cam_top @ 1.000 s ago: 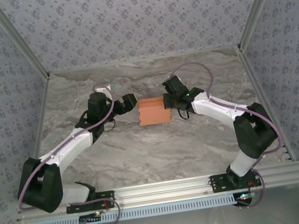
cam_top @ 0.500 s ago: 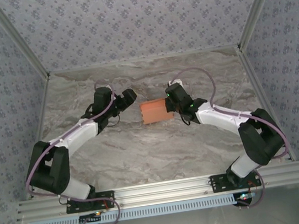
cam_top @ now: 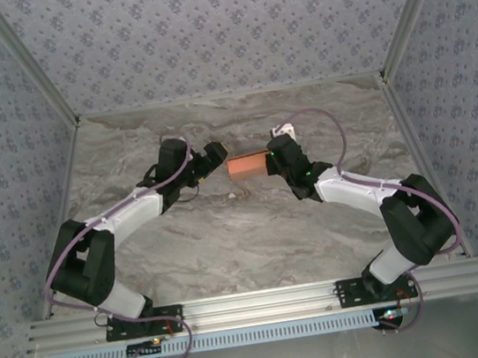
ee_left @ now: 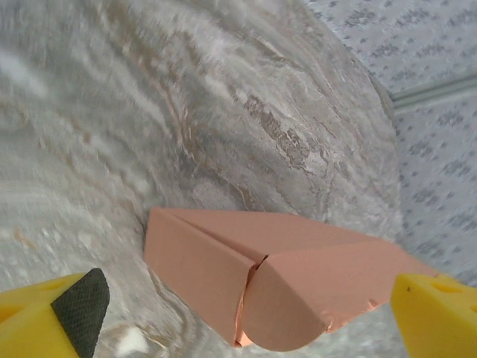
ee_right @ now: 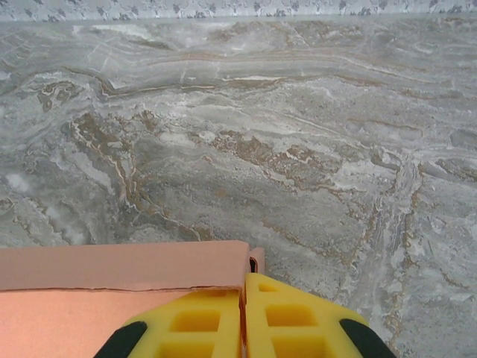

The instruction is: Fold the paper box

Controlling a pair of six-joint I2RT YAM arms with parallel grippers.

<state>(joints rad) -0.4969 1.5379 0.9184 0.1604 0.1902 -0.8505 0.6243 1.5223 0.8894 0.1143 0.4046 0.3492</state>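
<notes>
The paper box (cam_top: 246, 164) is a salmon-orange folded cardboard piece, tilted and seen nearly edge-on at the middle of the marble table. My right gripper (cam_top: 268, 160) is shut on the box's right edge. In the right wrist view its yellow fingers (ee_right: 194, 321) pinch a thin cardboard wall of the box (ee_right: 112, 268), and my right gripper (ee_right: 244, 287) shows no gap. My left gripper (cam_top: 216, 155) stands open just left of the box. In the left wrist view the box's rounded flap end (ee_left: 291, 298) lies between the wide-apart yellow fingers (ee_left: 52, 317) of my left gripper (ee_left: 246, 321).
The marble table (cam_top: 229, 234) is enclosed by patterned walls (cam_top: 1, 132) on the left, right and back. An aluminium rail (cam_top: 256, 301) with both arm bases runs along the near edge.
The right gripper has carried the box toward the back and tipped it up onto its edge. The left arm has swung right and closed in on the box's left end.
</notes>
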